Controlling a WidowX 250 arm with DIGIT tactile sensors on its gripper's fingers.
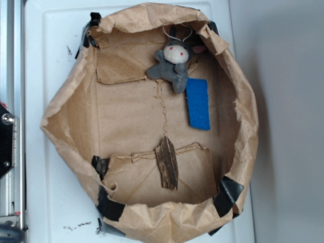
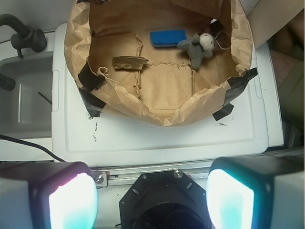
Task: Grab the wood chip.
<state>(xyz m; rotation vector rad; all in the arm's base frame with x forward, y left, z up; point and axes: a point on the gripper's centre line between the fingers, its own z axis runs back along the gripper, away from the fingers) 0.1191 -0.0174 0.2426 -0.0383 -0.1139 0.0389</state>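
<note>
The wood chip point(image 1: 167, 163) point(image 2: 129, 62) is a dark brown, rough, elongated piece lying flat on the floor of a cut-down brown paper bag point(image 1: 71, 131) point(image 2: 162, 112). In the exterior view it lies toward the bag's lower middle; no gripper shows there. In the wrist view my gripper point(image 2: 151, 200) is open, its two pale glowing fingertips point(image 2: 72, 202) wide apart at the bottom edge. It hangs well outside the bag, above the black robot base, far from the chip, with nothing between the fingers.
A grey stuffed donkey point(image 1: 173, 62) point(image 2: 198, 45) and a flat blue sponge point(image 1: 198, 104) point(image 2: 167, 37) lie in the bag beyond the chip. The bag's crumpled walls are taped in black onto a white tray point(image 1: 40, 202) point(image 2: 157, 138). A metal rail point(image 1: 11, 61) runs along the tray's side.
</note>
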